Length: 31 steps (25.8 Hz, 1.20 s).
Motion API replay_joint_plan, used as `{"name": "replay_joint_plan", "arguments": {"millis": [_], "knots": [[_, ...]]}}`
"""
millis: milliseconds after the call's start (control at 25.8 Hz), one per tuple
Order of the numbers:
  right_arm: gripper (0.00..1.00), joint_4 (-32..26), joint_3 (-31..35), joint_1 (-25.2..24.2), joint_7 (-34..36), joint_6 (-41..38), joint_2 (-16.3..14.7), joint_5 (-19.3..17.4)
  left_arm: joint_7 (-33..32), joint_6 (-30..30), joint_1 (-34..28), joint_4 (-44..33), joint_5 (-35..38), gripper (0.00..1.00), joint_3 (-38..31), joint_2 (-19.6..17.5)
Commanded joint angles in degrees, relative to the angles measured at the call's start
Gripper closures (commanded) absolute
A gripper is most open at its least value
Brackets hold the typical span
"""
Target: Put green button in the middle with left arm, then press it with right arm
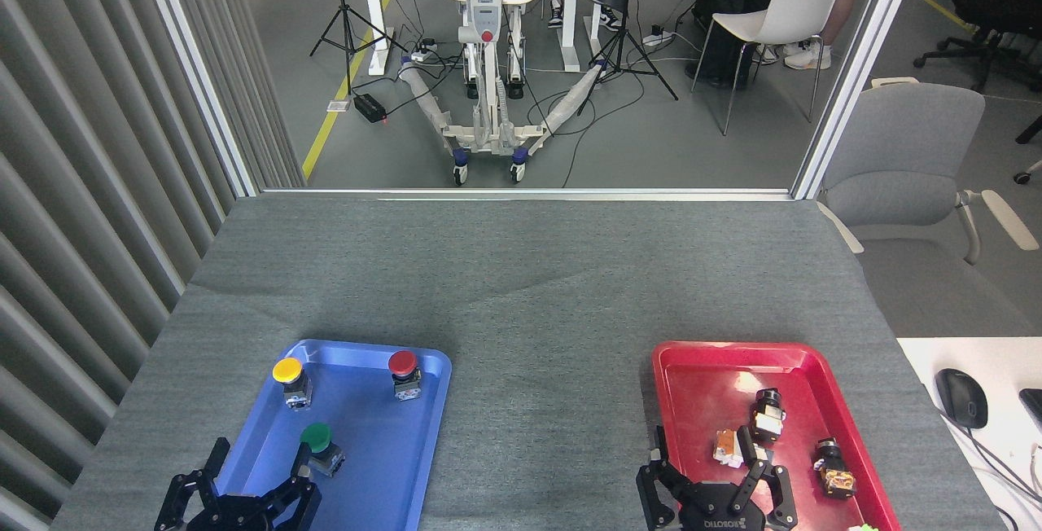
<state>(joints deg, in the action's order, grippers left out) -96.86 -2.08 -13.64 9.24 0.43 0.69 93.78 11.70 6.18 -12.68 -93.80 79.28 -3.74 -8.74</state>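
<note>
The green button (pixel 318 444) stands upright in the blue tray (pixel 391 466), toward its near left part. My left gripper (pixel 256 468) is open at the bottom edge of the view, just near and left of the green button, one fingertip close beside its base. The middle (pixel 545 425) is bare grey cloth between the two trays. My right gripper (pixel 712 466) is open at the bottom edge, over the near left corner of the red tray (pixel 700 368), holding nothing.
A yellow button (pixel 291 378) and a red button (pixel 404 370) stand at the far end of the blue tray. The red tray holds several small parts (pixel 765 417). A computer mouse (pixel 961 397) lies on a white desk to the right. A grey chair (pixel 904 164) stands past the table's right edge.
</note>
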Motion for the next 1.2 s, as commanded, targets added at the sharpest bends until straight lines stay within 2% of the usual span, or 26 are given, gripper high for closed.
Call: {"name": "replay_joint_plan", "arguments": {"millis": [0, 1163], "knots": [[0.0, 0.01, -0.03, -0.07, -0.01, 0.01, 0.01, 0.0, -0.02, 0.06, 0.02, 0.29, 0.08, 0.01, -0.04, 0.04], [0.0, -1.22, 0.32, -0.16, -0.1, -0.51, 0.1, 0.09, -0.37, 1.82, 0.9, 3.01, 0.26, 0.01, 0.05, -0.05]]}}
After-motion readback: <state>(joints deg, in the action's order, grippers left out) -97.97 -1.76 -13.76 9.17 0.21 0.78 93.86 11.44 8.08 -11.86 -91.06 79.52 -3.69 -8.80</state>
